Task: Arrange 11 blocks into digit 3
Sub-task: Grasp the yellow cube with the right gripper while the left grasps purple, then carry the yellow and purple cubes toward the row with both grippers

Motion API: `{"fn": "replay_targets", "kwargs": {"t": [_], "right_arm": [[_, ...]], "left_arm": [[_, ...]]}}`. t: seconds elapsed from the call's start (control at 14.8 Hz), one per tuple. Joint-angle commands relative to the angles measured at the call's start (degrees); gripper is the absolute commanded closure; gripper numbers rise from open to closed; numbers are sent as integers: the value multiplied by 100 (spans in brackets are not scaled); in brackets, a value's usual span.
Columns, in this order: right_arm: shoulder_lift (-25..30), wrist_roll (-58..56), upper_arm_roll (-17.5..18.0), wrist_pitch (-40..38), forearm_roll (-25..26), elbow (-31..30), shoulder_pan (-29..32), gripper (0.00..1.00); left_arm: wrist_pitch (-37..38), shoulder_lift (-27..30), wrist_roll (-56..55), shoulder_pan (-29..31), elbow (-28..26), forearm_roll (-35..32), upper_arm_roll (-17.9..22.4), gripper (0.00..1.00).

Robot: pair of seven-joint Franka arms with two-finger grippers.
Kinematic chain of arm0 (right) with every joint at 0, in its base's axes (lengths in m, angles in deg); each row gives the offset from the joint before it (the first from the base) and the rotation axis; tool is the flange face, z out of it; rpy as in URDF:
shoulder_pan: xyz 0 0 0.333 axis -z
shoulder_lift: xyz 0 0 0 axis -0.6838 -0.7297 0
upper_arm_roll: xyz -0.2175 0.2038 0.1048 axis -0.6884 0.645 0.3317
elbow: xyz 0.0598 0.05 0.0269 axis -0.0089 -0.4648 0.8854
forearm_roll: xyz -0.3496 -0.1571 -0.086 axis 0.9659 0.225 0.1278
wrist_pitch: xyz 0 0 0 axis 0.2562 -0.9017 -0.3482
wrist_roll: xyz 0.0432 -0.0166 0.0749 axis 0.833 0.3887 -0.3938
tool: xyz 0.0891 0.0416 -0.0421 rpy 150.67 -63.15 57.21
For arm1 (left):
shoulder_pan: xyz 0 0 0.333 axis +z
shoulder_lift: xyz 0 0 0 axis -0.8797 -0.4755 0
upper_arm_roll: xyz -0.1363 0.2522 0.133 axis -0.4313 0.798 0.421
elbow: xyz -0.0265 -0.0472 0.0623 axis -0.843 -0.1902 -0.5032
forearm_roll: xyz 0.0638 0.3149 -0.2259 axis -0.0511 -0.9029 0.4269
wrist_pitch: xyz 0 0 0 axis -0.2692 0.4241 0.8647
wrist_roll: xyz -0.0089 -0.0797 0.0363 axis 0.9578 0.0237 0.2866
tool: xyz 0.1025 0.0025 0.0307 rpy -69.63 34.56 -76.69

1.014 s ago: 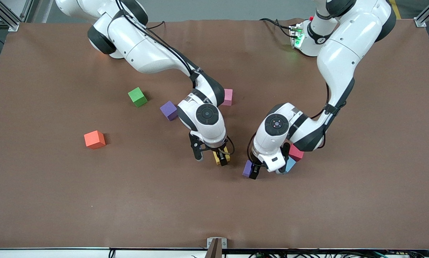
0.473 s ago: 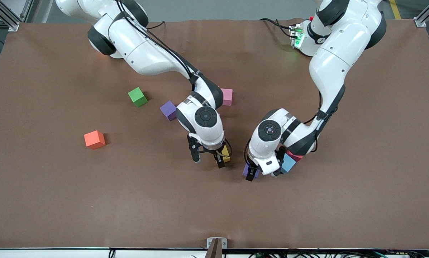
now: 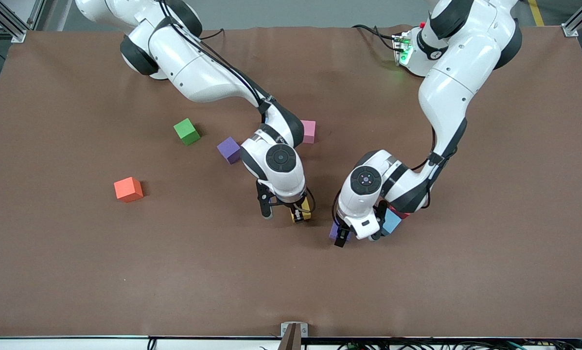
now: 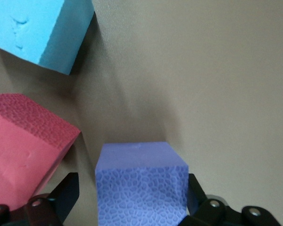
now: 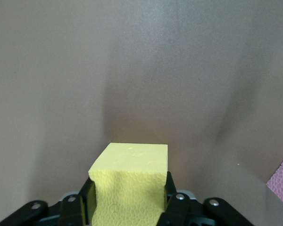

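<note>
I count eight cubes in sight on the brown table (image 3: 77,272): two purple, one yellow, one pink, one light blue, one red, plus a green cube (image 3: 186,131) and an orange cube (image 3: 128,189) lying well apart toward the right arm's end. No figure of a 3 stands anywhere.

The right gripper (image 3: 285,214) is down at the table near the middle, and its fingers (image 5: 172,197) press against both sides of the yellow block (image 5: 129,181) (the wrist view shows no gap on either side). A second ago those fingers stood spread around the same block; they have since come together on it, and the block has hardly shifted.

The left gripper (image 3: 360,235) is low over the purple block (image 4: 140,183), its fingers (image 4: 61,195) spread, with a clear gap on at least one side. It has come down since a second ago: then the jaws were higher over that block, now they straddle it. Just beside it lie the light blue block (image 3: 392,221) and the red block (image 4: 23,150), the red one mostly hidden under the arm.

The other purple block (image 3: 229,149) and the pink block (image 3: 308,131) sit farther from the front camera, unmoved.
</note>
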Motion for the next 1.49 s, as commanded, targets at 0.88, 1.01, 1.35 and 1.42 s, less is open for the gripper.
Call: {"fn": "replay_targets", "kwargs": {"t": [0.88, 1.01, 1.35, 1.42], "right_arm": [[1394, -5808, 806, -602, -316, -1612, 1047, 95], [1797, -6080, 1070, -94, -315, -2462, 1460, 95], [2511, -6985, 1098, 708, -315, -4030, 1874, 95], [2546, -7039, 1098, 743, -315, -4127, 1892, 95]], "left_arm": [[1375, 532, -1115, -46, -192, 716, -363, 70], [1429, 751, -1276, -55, -709, 690, -566, 70], [1394, 778, -1899, -255, -1090, 690, -778, 70], [1385, 761, -2022, -361, -1090, 690, -778, 70]]}}
